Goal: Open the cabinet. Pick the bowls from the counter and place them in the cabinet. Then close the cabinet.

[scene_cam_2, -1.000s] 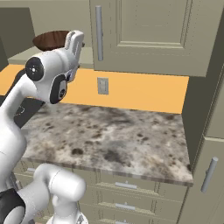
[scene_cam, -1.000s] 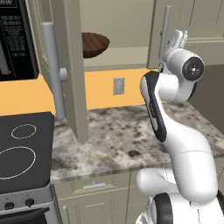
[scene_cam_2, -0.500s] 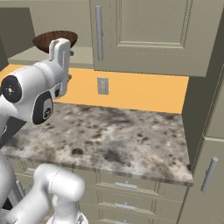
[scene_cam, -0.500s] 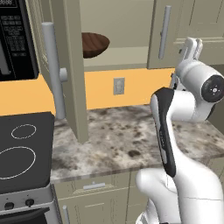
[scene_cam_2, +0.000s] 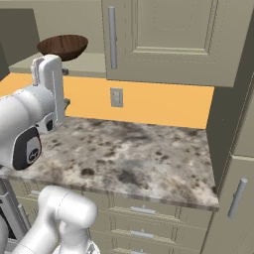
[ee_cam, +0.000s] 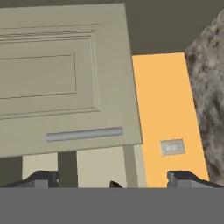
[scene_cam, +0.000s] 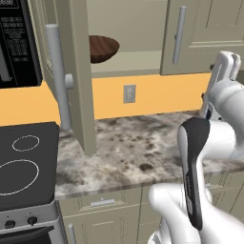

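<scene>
My fingers (ee_cam: 43, 177) stand wide apart and hold nothing. They are raised above the bench's right end, level with the closed right door (scene_cam_2: 168, 34) of the wall cabinet (scene_cam: 190, 28). The hand camera looks at that door's panel and its silver bar handle (ee_cam: 84, 134).

Below them is the speckled bench (scene_cam: 133, 147), with the black stove top (scene_cam: 24, 162) against its left edge.

Over the bench's left end, the cabinet's left door (scene_cam: 78, 71) hangs open, edge-on to me. Its long bar handle (scene_cam: 55, 76) is on the face turned toward the microwave (scene_cam: 16, 43).

Further back, the dark wooden bowl (scene_cam: 102, 47) sits on the cabinet shelf (scene_cam: 138, 61), toward the shelf's left end and set back from its front edge. I cannot tell where the second bowl is.

I judge the wooden bowl's placement done, so the next move is either fetching the other bowl or shutting that door.

For the door, I would carry the fingers left across the bench and keep them above the shelf lip. I would bring them round to the handle side and close them on the bar near its middle. Then I would swing the door along its own arc, not push it straight. The bowl is well back from the shelf front, so the door should clear its rim.
</scene>
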